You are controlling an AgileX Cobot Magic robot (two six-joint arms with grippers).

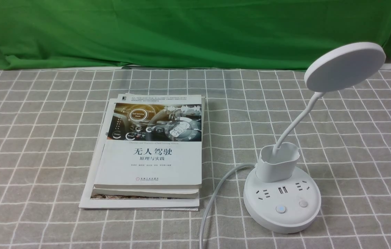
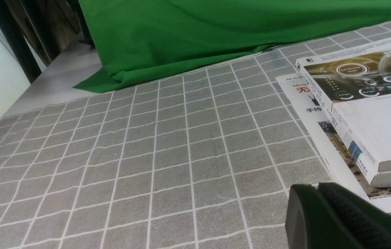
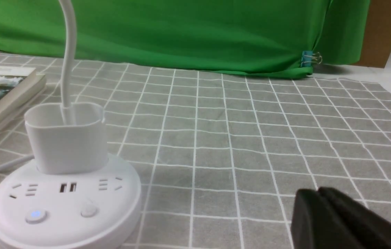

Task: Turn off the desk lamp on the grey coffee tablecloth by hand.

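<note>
Ahead of the clenched right hand [image 3: 319,199], grey coffee tablecloth [image 3: 250,145] meets green backdrop [image 3: 181,31]; desk lamp [image 3: 64,193] beside it, head cropped.

A stack of books [image 1: 148,152] is lying flat left of centre, the top book [image 1: 154,141] showing a white cover with a dashboard photo and Chinese title. A thin magazine [image 2: 323,131] is sitting under it, edges sticking out. A green backdrop [image 1: 188,31] is hanging behind, with a binder clip [image 3: 308,58] gripping its hem.
</note>
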